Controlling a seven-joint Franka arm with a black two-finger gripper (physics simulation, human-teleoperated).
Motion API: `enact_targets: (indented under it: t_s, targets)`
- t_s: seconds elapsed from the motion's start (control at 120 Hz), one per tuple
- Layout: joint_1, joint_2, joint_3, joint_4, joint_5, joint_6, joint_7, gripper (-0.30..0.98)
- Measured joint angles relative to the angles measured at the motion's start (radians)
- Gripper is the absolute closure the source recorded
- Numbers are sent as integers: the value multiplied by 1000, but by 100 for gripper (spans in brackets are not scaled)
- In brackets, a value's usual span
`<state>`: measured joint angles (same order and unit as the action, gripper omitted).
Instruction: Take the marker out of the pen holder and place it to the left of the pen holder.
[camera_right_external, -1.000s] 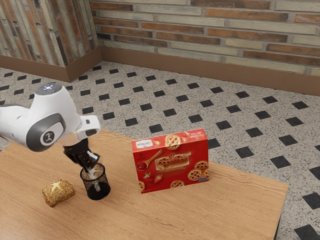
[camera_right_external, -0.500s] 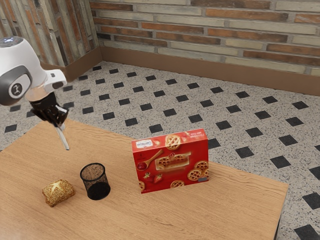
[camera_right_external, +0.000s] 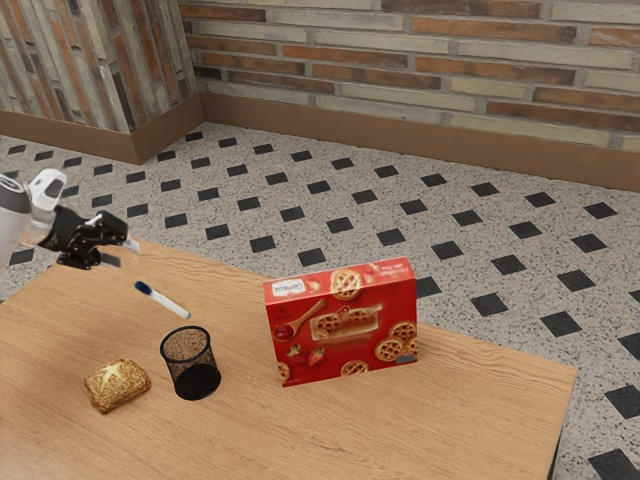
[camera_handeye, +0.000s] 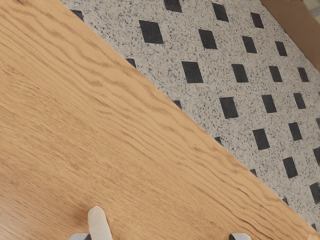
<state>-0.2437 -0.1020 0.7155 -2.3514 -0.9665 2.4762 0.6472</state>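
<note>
My gripper (camera_right_external: 122, 254) is above the table at the exterior view's left, its fingers spread apart. In the wrist view the two fingertips stand wide apart at the lower edge, the gripper (camera_handeye: 160, 237) holding nothing between them. The white marker with a blue end (camera_right_external: 163, 299) is out of the pen holder, free of the fingers, beyond the holder's rim; whether it lies flat on the table I cannot tell. One pale end of the marker (camera_handeye: 98, 223) is close by one fingertip. The black mesh pen holder (camera_right_external: 191, 364) stands upright, with nothing visible inside.
A bread-like item (camera_right_external: 117, 385) sits beside the pen holder, toward the exterior view's left. The red pie box (camera_right_external: 345, 328) stands upright toward that view's right. The wooden table (camera_right_external: 440, 430) has its far edge near my hand, with tiled floor beyond.
The marker came up out of the holder in my gripper and has since been let go. My hand moved toward the exterior view's left and tilted, and the fingers opened.
</note>
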Motion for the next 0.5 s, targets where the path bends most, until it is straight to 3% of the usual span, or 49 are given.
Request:
enact_targets:
  t_s: [0.142,0.175,0.208,0.275,0.325,0.408,0.458,0.5]
  targets:
    - [0,2,3,-1,-43,7,181,16]
    - [5,0,-10,2,-23,13,215,14]
    - [23,-3,-73,19,101,24,225,12]
    - [19,-14,-239,248,535,-137,138,9]
    - [-17,-23,-355,402,736,-323,46,8]
    - [-43,-27,-426,479,932,-529,-87,6]
    - [-24,-28,-454,494,999,-614,-154,5]
    - [-15,-29,-484,518,1016,-672,-194,4]
